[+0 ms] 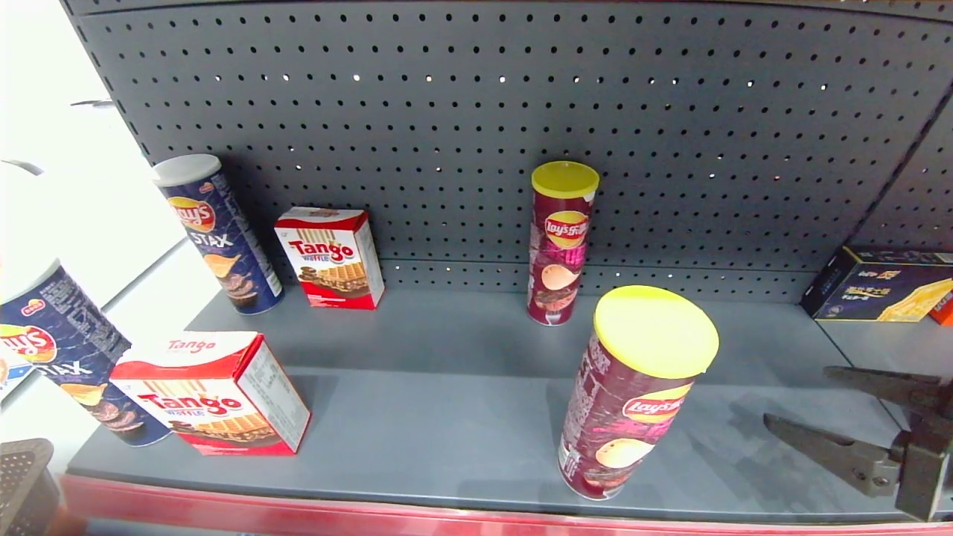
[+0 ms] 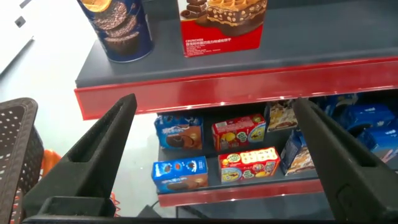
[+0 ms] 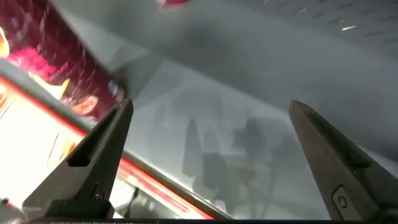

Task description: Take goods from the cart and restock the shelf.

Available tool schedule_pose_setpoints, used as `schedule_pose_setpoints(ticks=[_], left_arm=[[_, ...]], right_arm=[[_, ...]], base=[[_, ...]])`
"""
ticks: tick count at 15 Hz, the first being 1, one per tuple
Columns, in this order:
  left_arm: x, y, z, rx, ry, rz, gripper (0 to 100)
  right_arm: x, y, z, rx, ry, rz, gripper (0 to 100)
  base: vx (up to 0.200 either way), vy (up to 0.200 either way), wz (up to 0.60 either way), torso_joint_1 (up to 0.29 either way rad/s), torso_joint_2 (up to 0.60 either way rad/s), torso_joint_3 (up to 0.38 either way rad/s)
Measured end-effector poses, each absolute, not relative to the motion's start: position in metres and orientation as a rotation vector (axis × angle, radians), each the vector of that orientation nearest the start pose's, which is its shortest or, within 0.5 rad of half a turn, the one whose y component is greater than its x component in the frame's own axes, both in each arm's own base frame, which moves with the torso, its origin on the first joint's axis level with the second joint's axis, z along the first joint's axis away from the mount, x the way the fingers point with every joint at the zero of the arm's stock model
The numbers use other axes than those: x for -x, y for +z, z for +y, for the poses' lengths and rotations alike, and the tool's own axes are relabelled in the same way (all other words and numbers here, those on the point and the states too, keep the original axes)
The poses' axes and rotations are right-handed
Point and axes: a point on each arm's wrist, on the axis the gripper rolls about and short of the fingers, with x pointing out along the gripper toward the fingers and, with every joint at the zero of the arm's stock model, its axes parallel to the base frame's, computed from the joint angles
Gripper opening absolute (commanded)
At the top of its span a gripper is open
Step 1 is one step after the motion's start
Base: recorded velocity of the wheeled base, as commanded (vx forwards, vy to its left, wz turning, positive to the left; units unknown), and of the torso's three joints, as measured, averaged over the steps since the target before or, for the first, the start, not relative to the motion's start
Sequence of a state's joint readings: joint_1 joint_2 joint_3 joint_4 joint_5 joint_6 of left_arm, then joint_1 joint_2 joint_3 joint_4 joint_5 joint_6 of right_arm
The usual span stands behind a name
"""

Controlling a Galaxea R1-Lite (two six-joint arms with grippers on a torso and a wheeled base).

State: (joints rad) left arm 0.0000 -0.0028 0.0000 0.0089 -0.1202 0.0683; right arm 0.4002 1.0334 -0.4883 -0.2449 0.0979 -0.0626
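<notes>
Maroon chip canister point(image 1: 633, 394), upright just beside right gripper point(image 1: 797, 395), jaws spread, empty; set ahead of matching canister point(image 1: 562, 246), likely to fill that row. Left gripper point(image 2: 214, 102) likewise spread.

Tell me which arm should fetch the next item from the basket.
Left, probably: the left gripper, open, sits low beside the basket, while the right gripper is up over the shelf next to the maroon can.
</notes>
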Motion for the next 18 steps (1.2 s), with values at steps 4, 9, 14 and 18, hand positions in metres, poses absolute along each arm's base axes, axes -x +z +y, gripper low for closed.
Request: schedule_pose_setpoints(ticks=[4,9,14,18], left_arm=[[0.023,0.075,-0.003,-0.067,-0.12,0.002,100],[0.023,0.075,-0.003,-0.067,-0.12,0.003,100],[0.023,0.074,-0.003,-0.067,-0.12,0.003,100],[0.023,0.074,-0.003,-0.067,-0.12,0.003,100]], right_arm=[[-0.13,0.188,0.068,0.151,0.558,0.357,100],[-0.136,0.18,0.077,0.2,0.598,0.399,100],[-0.147,0.178,0.089,0.211,0.626,0.412,100],[-0.158,0.179,0.101,0.224,0.636,0.423,100]], base=[[0.0,0.0,0.0,0.0,0.0,0.0],[0.0,0.0,0.0,0.0,0.0,0.0],[0.0,0.0,0.0,0.0,0.0,0.0],[0.0,0.0,0.0,0.0,0.0,0.0]])
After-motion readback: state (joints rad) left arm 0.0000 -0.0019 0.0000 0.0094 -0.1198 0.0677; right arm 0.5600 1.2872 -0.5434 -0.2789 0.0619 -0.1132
